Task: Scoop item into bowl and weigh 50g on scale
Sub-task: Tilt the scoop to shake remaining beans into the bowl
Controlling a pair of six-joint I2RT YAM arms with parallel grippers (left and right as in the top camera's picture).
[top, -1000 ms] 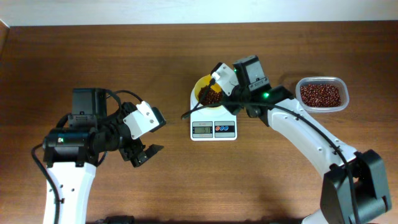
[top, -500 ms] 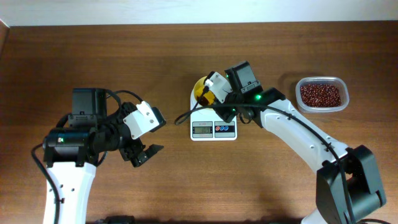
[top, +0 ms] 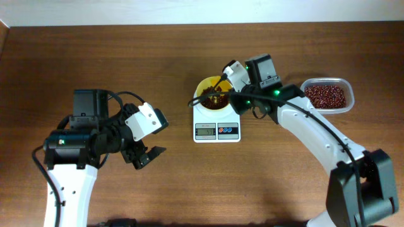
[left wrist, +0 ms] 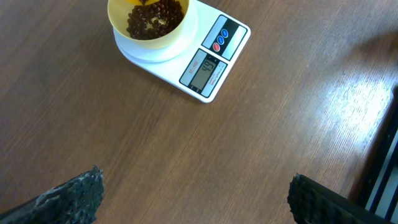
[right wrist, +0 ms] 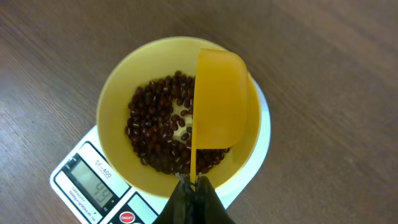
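The pale-yellow bowl (top: 203, 86) stands on the white scale (top: 216, 130) with a layer of dark red-brown beans (top: 215, 101) in it. My right gripper (top: 223, 85) is shut on the handle of a yellow scoop (right wrist: 221, 99). The scoop hangs tipped on its side over the right half of the bowl (right wrist: 118, 93), above the beans (right wrist: 155, 134). In the right wrist view the gripper (right wrist: 194, 183) sits at the bowl's near rim, and the scale's display (right wrist: 93, 183) is lit. My left gripper (top: 146, 156) hangs open over bare table, well left of the scale (left wrist: 227, 37).
A clear plastic container (top: 346, 85) holding more beans (top: 325, 96) stands to the right of the scale, beside my right forearm. The left wrist view shows the bowl (left wrist: 155, 43) at the top edge and brown tabletop (left wrist: 186, 149) between the left fingers (left wrist: 74, 196).
My right gripper swung left over the bowl with the scoop, then drew back right, so more of the bowl and beans now shows. The left arm has not moved.
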